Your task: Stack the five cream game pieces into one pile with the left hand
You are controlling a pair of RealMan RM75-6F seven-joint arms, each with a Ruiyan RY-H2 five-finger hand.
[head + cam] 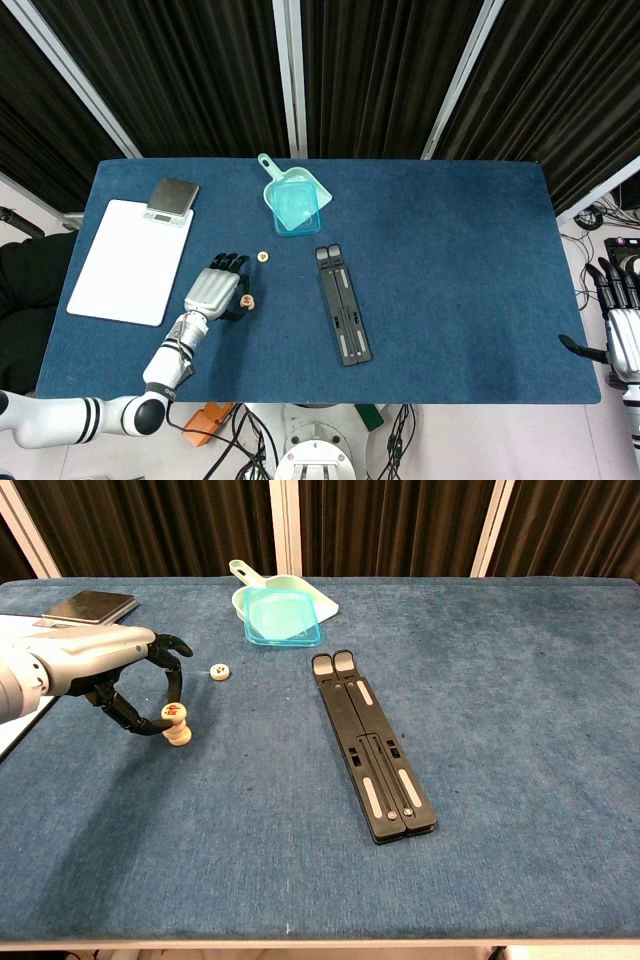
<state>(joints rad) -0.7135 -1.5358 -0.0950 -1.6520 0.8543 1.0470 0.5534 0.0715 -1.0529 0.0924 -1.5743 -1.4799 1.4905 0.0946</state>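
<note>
A short pile of cream game pieces (177, 732) stands on the blue table at the left; in the head view the pile (247, 299) shows as a small dot. My left hand (105, 665) arches over it from the left. Its thumb and a fingertip (177, 695) pinch the top piece (172, 712), which rests tilted on the pile. One loose cream piece (219, 672) lies a little behind and to the right, also seen as the loose piece (262, 256) from above. My right hand (620, 328) hangs off the table's far right edge, fingers apart and holding nothing.
A black folding stand (370, 745) lies lengthwise mid-table. A teal scoop (280, 610) sits at the back. A white board (128, 260) and a small grey scale (172, 197) lie at the left, beside my left arm.
</note>
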